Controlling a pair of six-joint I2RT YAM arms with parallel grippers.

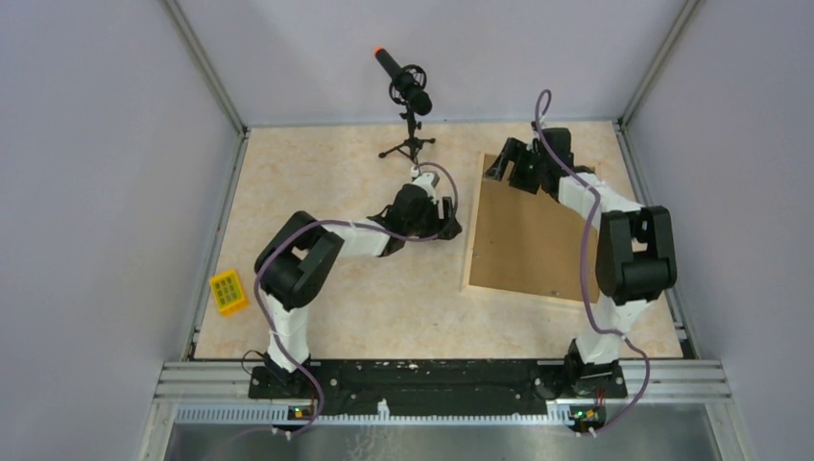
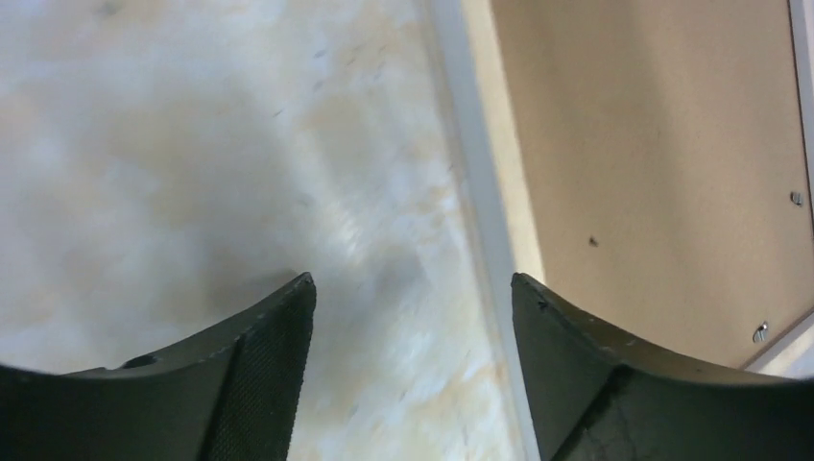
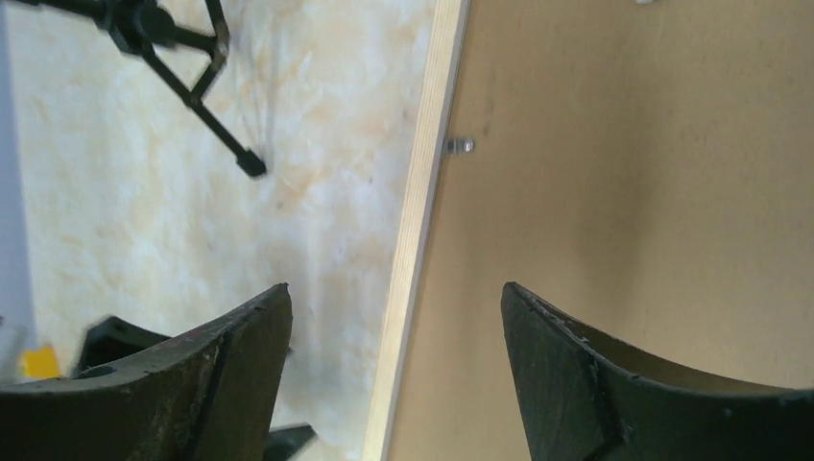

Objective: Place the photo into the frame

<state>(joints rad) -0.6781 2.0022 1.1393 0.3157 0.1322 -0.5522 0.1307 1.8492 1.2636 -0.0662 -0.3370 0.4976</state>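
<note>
Clerk: At the lower left of the overhead view, what is entered first?
Keeper: Item one, a small yellow block (image 1: pixel 228 291), gridded top, plastic by the look, at the edge of the counter (image 1: pixel 384 307), well apart from the work. The counter: pale beige, marbled, matt.
Clerk: Moving right?
Keeper: Item two, the left claw (image 2: pixel 413 280), centre of the overhead view. Fingers spread, nothing between them; dark pads, one cross-hatched. One finger hangs over bare counter, the other just short of the left border of the frame (image 2: pixel 475 173). Likely stationed there to work that edge.
Clerk: Behind it?
Keeper: Item three, a black microphone (image 1: pixel 410 91) on a small tripod, upper centre, orange-tipped. Not part of the task, I judge.
Clerk: And the frame itself?
Keeper: Right of centre, lying flat, back upward, turned a little askew. Narrow pale wood border, whitish. Inside it a plain brown backing board (image 1: pixel 526 235), matt and fibrous, with small metal fastenings (image 3: pixel 459 146) near the rim. Back up, I judge, because a print loads from behind.
Clerk: The photo?
Keeper: Not to be seen in any view; whether it lies beneath the board cannot be told.
Clerk: Last entry?
Keeper: Item four, the right claw (image 3: pixel 395 288), at the frame's upper left corner in the overhead view. Fingers likewise spread and empty, set across the pale border near a fastening, probably to get at the board.
</note>
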